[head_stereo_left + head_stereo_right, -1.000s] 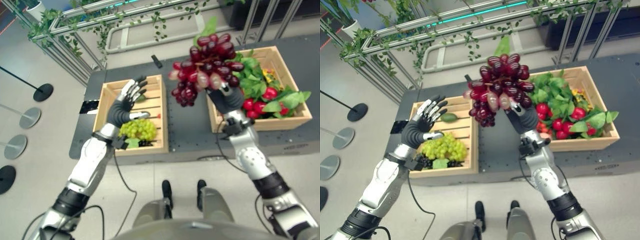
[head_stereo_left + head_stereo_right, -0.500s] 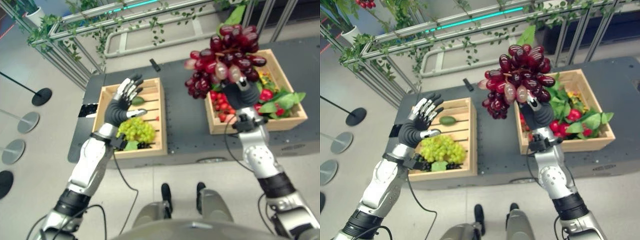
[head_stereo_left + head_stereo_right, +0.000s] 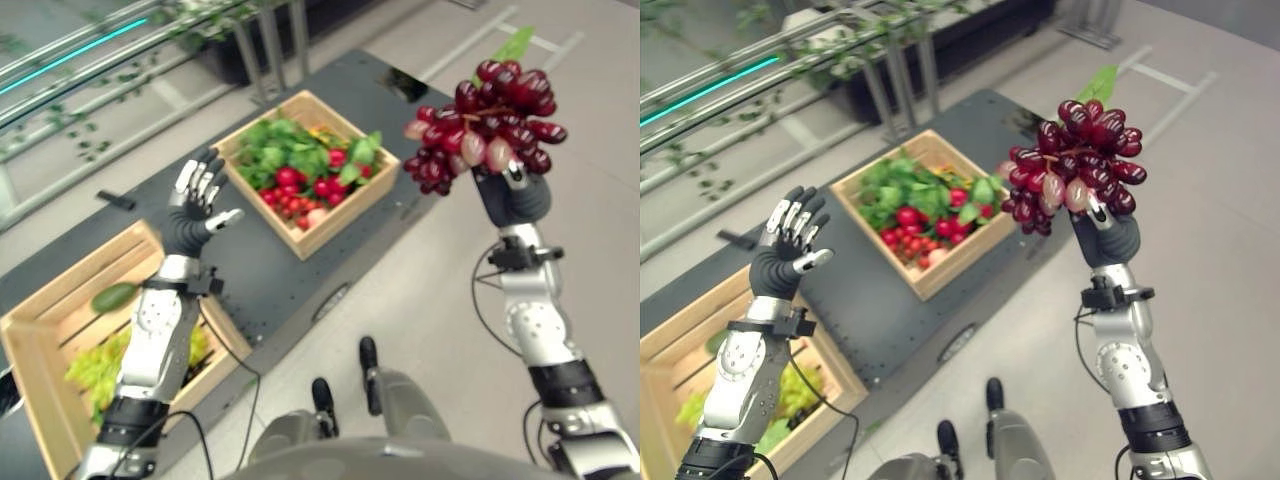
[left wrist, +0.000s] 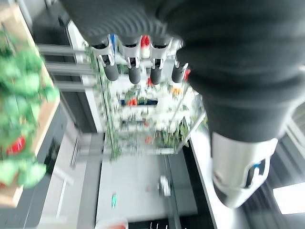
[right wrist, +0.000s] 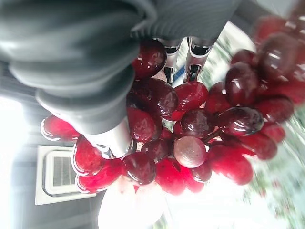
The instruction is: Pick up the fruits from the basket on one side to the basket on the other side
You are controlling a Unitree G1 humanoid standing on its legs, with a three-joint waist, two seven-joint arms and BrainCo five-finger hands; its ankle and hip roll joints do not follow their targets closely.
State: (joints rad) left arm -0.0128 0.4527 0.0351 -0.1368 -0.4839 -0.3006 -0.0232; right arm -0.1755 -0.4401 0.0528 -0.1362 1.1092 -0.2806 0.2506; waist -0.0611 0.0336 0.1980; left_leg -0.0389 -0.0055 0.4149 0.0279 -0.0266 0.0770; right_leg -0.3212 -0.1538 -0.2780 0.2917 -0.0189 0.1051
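Right hand (image 3: 1106, 238), upper right, clutches red grapes (image 3: 1077, 166): lumpy, floppy, berries likely detach; cradle underneath. Left hand (image 3: 785, 262) spread, empty.

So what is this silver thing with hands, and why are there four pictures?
It's a robot, and you're seeing through its cameras. Two cameras sit on its head like eyes, looking down. Two more sit on its wrists, very close to the hands. Its right hand is raised, holding a bunch of red grapes. Its left hand is open and holds nothing. Below is a dark table with two wooden crates. One crate holds leafy greens and red fruit. The other crate holds green grapes and a green fruit.
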